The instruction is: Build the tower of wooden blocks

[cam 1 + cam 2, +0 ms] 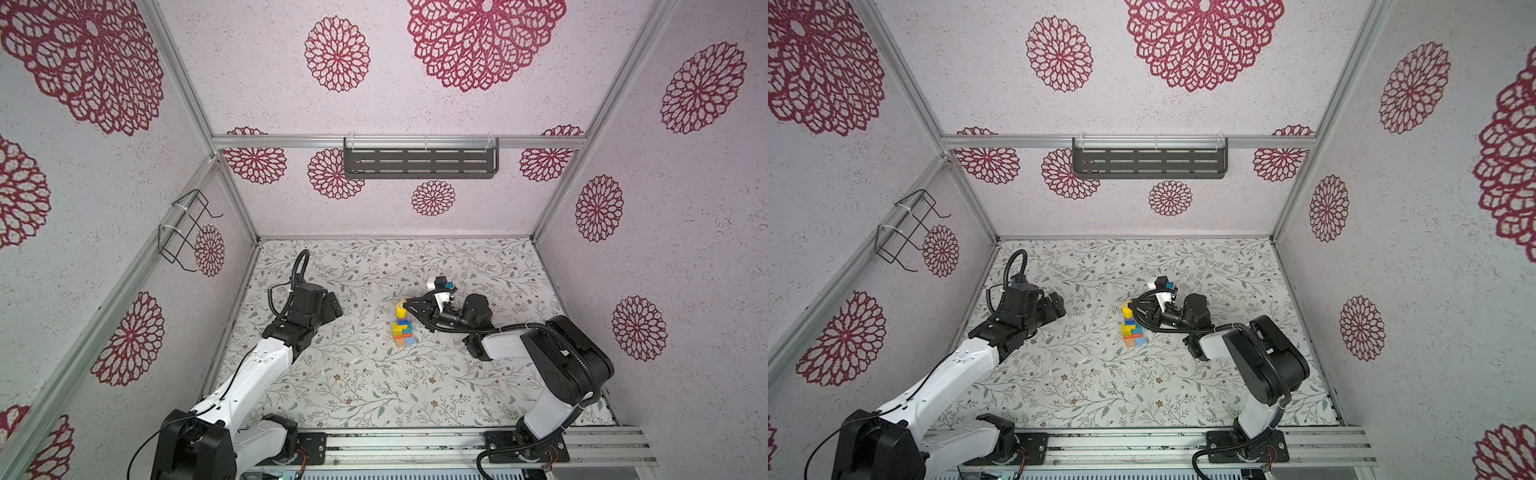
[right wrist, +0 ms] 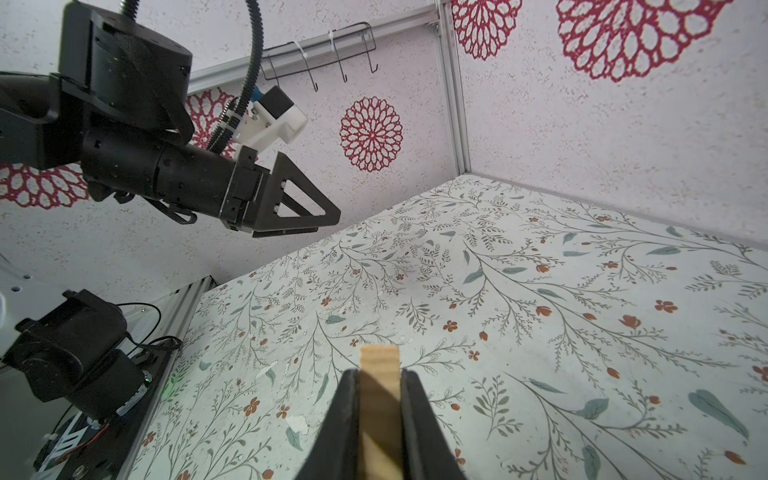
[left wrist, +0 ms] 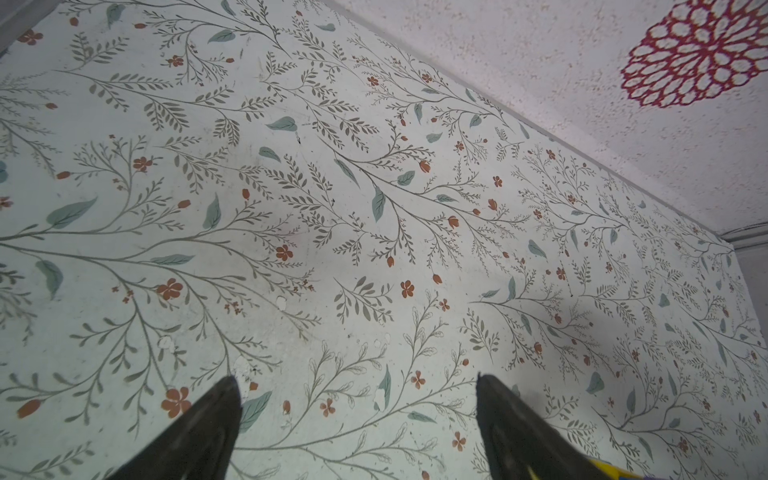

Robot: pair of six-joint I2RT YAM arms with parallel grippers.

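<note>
Floral tabletop [image 1: 374,386], right tool [image 2: 380,374] tight on tan block [image 2: 379,359] at tower [image 1: 403,328] top; left tool [image 3: 357,380] agape, well apart

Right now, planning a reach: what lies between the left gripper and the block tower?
Only bare tabletop, from left gripper to block tower, seen in both top views.

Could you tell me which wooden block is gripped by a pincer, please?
The topmost tan block, shut in the right pincer above the yellow cylinder; every other block sits stacked in the tower, ungripped.
</note>
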